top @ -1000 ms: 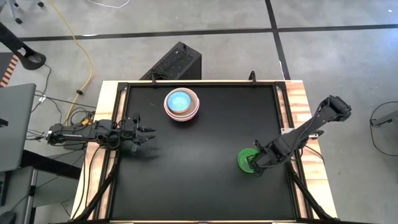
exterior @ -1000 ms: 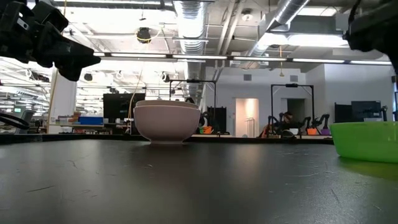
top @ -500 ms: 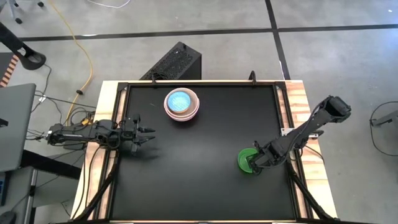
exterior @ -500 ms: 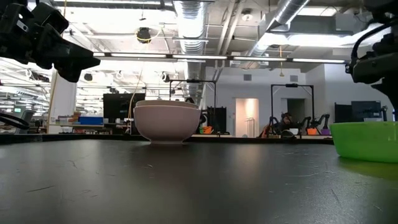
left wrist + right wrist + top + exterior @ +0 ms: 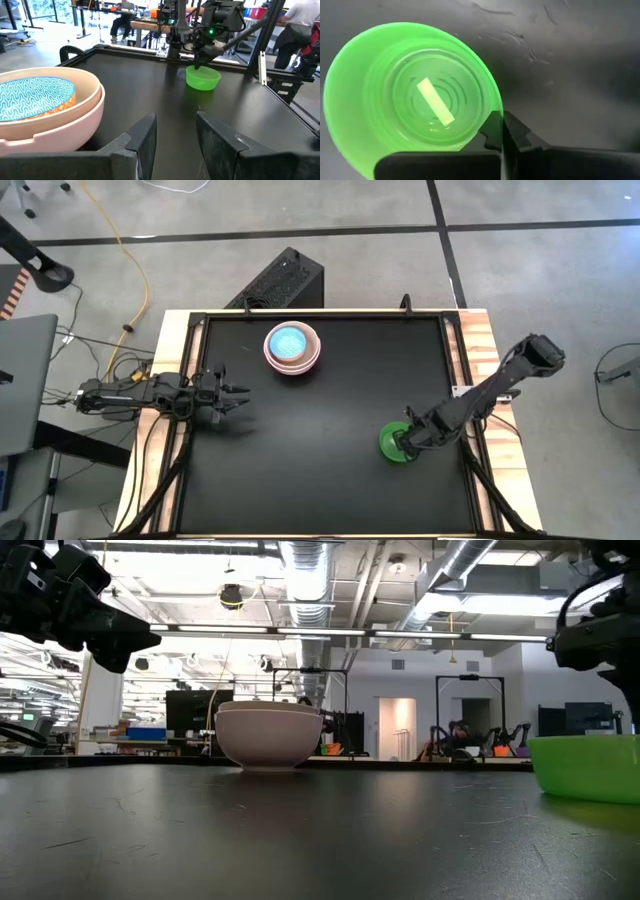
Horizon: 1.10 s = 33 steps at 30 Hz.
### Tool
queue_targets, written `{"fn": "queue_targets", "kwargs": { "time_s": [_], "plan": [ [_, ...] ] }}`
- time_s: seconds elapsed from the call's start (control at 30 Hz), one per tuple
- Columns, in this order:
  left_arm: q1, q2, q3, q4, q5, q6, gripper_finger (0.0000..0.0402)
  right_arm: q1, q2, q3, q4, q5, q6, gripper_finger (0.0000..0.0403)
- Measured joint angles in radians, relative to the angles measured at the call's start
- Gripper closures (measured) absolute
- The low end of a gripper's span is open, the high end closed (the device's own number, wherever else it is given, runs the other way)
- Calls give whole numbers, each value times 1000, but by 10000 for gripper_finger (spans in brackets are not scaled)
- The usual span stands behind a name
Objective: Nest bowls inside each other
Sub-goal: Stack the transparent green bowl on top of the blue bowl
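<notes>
A bright green bowl (image 5: pixel 392 445) stands upright on its base on the black table, near the right edge; it also shows in the right wrist view (image 5: pixel 410 100) and the low view (image 5: pixel 585 768). My right gripper (image 5: pixel 408 443) is shut on its rim. At the far middle stands a nested stack (image 5: pixel 292 347): a pink bowl (image 5: pixel 60 135) outermost, a beige bowl (image 5: pixel 92 92) in it, and a blue patterned bowl (image 5: pixel 30 97) innermost. My left gripper (image 5: pixel 175 145) waits open at the table's left edge, pointing level across the table. My right gripper pinches the green bowl's rim (image 5: pixel 496 107) on the side toward the table's right edge, one finger inside the bowl and one outside. The fingers come from above, pointing down. The bowl sits upright with its base on the table.
The black table has a raised frame (image 5: pixel 455 350) around it and wooden side strips. A wide bare stretch of table (image 5: pixel 320 430) lies between the green bowl and the stack. A dark box (image 5: pixel 285 280) stands on the floor beyond the far edge.
My right gripper has come down onto the green bowl's rim and shut on it. The bowl stays upright on the table.
</notes>
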<state>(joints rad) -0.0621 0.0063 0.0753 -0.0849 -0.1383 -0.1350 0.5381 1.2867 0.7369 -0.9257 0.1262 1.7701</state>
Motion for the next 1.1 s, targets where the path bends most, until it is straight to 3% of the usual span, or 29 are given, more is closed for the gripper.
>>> {"fn": "queue_targets", "kwargs": {
  "time_s": [0.3,0.47,0.57,0.67,0.83,1.1],
  "plan": [
    [0,0,0,-2,-1,6,274,-126,-18,199,-76,80,-197,399],
    [0,0,0,-5,-5,18,274,-265,-4,347,-27,214,-387,400],
    [0,0,0,-10,-6,18,274,-380,42,422,65,224,-556,400],
    [0,0,0,-11,-7,23,274,-493,123,503,174,204,-730,401],
    [0,0,0,-16,-8,26,274,-673,301,684,334,77,-995,401],
    [0,0,0,-69,-7,9,274,-852,598,1016,350,-95,-1141,401]
  ]
}}
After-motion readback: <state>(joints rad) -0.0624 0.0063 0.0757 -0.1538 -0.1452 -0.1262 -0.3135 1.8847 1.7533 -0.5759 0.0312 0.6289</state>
